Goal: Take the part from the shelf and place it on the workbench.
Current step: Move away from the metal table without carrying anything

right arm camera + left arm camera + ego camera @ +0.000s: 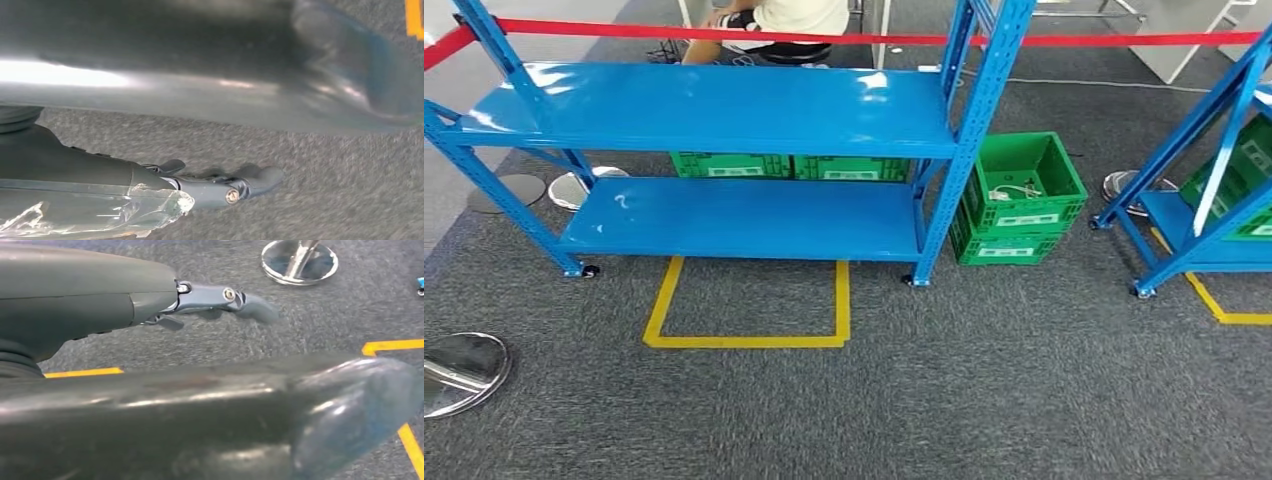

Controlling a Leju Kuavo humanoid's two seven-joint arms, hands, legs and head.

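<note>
The left hand (220, 297) has a smooth dark grey cover, a thick grey thumb and a silvery metal finger link with a brass-coloured screw. The right hand (225, 187) looks the same (its cover wears crinkled clear tape).

Glossy blue shelf (724, 110), bare. Green crates (1021, 195) with white labels. Dark grey speckled carpet (984, 400) marked by a yellow tape outline (749, 340). Red barrier strap (724, 34) overhead. Grey left hand (235, 300); grey right hand (240, 185).

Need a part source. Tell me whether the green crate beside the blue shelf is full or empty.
Nearly empty: the green crate beside the blue shelf shows a bare bottom with just a few small pale items, too small to identify.
</note>
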